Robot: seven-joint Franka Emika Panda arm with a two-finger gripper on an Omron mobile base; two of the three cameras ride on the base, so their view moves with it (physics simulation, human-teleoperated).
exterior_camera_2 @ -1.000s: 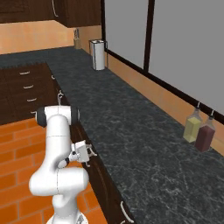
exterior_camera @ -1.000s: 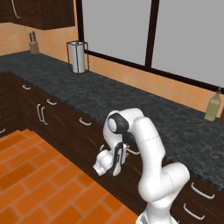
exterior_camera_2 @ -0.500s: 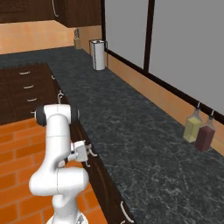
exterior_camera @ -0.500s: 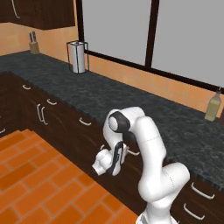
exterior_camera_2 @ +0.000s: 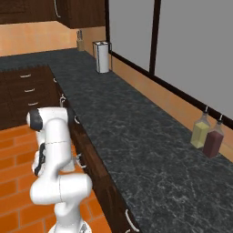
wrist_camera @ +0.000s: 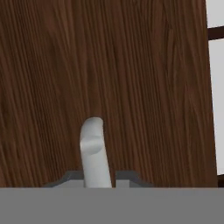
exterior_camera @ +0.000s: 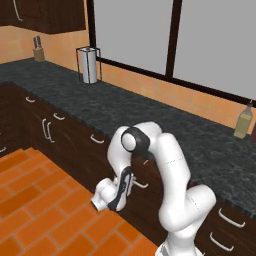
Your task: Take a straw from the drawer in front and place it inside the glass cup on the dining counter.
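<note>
So I'm sitting here with the claw [wrist_camera: 99, 186] right up against the drawer [wrist_camera: 109, 65] front, and in the hand view the silver bar handle [wrist_camera: 93, 151] is running straight down between the two finger tips at 6 o'clock. The tips are sitting just either side of the bar, so I'm reading it as clamped on the handle, or near enough to it.

From the left base view the claw [exterior_camera: 131, 184] is pulling back low from the dark cabinet face, with the arm folded down over it. The drawer [exterior_camera: 145, 175] is looking slightly open, and the straw is presumably inside where I can't see it. The glass cup and the dining counter aren't anywhere I can point at either.

Further out at 10 o'clock there's a paper towel holder [exterior_camera: 89, 65] on the black speckled surface [exterior_camera: 150, 120], and a bottle [exterior_camera: 242, 121] over at 2 o'clock.

What I'm worrying about: that handle is curved and smooth, and if the grip is only on its end the fingers could slide off while I'm pulling. Pulling at an angle could also jam the drawer.
</note>
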